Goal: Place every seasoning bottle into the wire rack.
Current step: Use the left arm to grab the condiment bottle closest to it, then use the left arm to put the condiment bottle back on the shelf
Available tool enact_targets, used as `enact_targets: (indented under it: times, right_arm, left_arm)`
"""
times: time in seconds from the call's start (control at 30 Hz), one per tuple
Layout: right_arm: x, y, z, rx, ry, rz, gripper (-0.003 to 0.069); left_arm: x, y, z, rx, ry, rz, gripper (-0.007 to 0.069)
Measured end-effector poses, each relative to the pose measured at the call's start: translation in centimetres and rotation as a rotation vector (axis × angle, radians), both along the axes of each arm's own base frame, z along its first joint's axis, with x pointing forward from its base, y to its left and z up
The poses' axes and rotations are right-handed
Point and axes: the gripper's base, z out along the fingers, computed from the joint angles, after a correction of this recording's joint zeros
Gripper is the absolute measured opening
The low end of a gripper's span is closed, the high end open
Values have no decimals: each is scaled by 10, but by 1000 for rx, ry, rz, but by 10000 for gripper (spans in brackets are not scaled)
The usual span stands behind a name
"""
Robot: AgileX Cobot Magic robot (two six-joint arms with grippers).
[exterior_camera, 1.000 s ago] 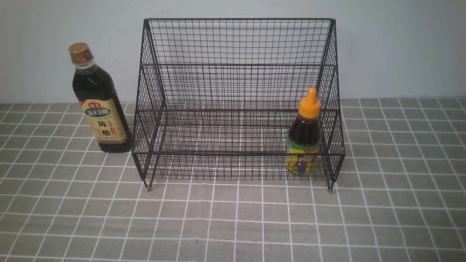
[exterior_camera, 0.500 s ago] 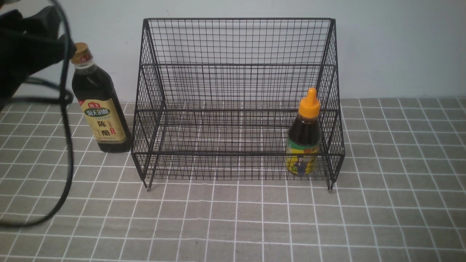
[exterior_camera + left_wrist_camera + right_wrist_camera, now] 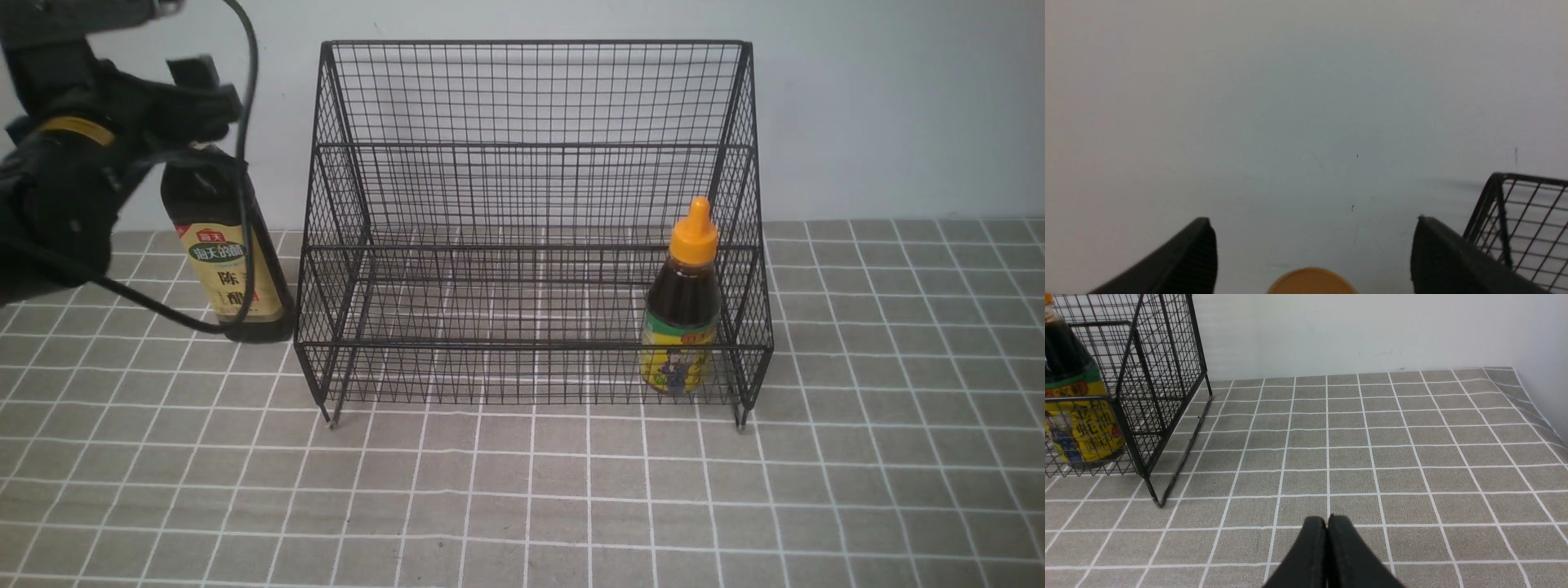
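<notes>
Your left claw (image 3: 1313,220) is spread wide and grips nothing. In the left wrist view its two black ribbed fingers (image 3: 1192,257) stand well apart, with the round gold cap (image 3: 1312,281) of the tall dark-liquid bottle with the tan Chinese-character label (image 3: 233,273) showing between them at the frame's edge. Neither finger touches the cap there. From the front, your black left arm (image 3: 73,188) hangs over that bottle's top and hides its neck and cap, and a black cable (image 3: 245,171) loops down across its shoulder and label.

The tall bottle stands upright on the grey tablecloth with the white grid lines (image 3: 522,490), outside the large black wire-mesh rack with two stepped tiers (image 3: 531,147) and just beside the rack's left side.

The short squat dark-liquid bottle with the orange pointed nozzle cap and yellow-green cartoon label (image 3: 682,327) is already inside the rack. It stands upright in the lower front tier, tucked into the right-hand corner, close to the side mesh.

Your right claw (image 3: 1327,522) is closed with its two black fingers pressed flat together and nothing between them. It sits low over bare tablecloth, well apart from the rack's right side, with the pale wall (image 3: 898,106) behind
</notes>
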Motion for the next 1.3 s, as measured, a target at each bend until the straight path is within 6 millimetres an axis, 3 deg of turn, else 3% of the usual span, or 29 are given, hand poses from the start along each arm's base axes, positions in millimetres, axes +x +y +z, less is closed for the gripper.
enact_targets:
  times: [0.23,0.4,0.63,0.83,0.87,0.9,1.03,1.3]
  right_arm:
    - [0,0,0,0,0,0,-12]
    - [0,0,0,0,0,0,-12]
    - [0,0,0,0,0,0,-13]
    - [0,0,0,0,0,0,-12]
    - [0,0,0,0,0,0,-12]
    - [0,0,0,0,0,0,-12]
    - [0,0,0,1,0,0,-12]
    - [0,0,0,8,-1,-2,-12]
  left_arm:
    - [17,-1,-32,15,73,-1,483]
    - [20,0,-32,68,46,0,302]
    - [16,1,-26,80,63,4,308]
    - [-3,0,6,65,93,-15,303]
    - [-8,-1,24,71,77,-26,301]
    - [-9,-1,26,66,74,-26,301]
    - [-16,-2,77,43,-4,-38,301]
    - [-22,-6,123,18,-55,-87,301]
